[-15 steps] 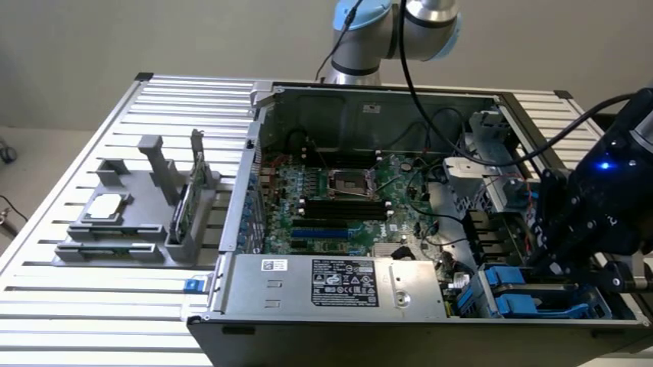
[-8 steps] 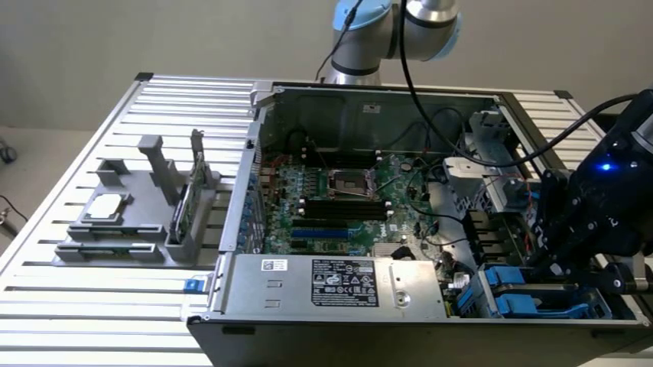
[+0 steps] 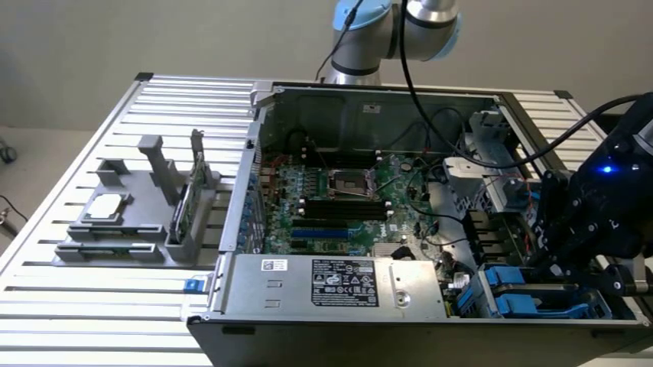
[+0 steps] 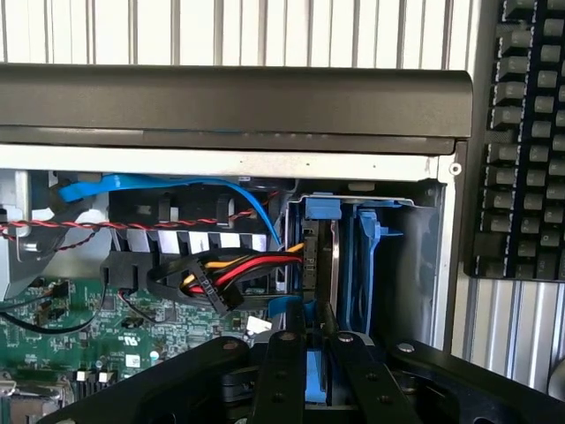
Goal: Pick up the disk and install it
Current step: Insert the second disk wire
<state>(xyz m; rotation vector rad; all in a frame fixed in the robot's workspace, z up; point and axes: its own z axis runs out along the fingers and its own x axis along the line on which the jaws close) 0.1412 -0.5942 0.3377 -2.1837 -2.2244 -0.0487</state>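
My gripper (image 4: 316,352) reaches into the drive bay corner of the open computer case (image 3: 306,321), at the exterior view's right. Its two black fingers (image 4: 284,371) stand close together, shut on the blue carrier rail of the disk (image 4: 316,382). The disk stands on edge and runs away from the fingers into the bay, with its silver side and blue frame (image 4: 362,256) showing between the bay walls. In the exterior view the black gripper (image 3: 567,264) hangs just above the blue carriers (image 3: 518,300) in the bay.
Red, yellow and black cables (image 4: 234,269) and a blue cable (image 4: 177,185) lie close beside the bay. The motherboard (image 3: 337,199) and power supply (image 3: 337,283) fill the case. A grey fixture (image 3: 133,222) stands at the exterior view's left. A keyboard (image 4: 521,132) lies beyond the case wall.
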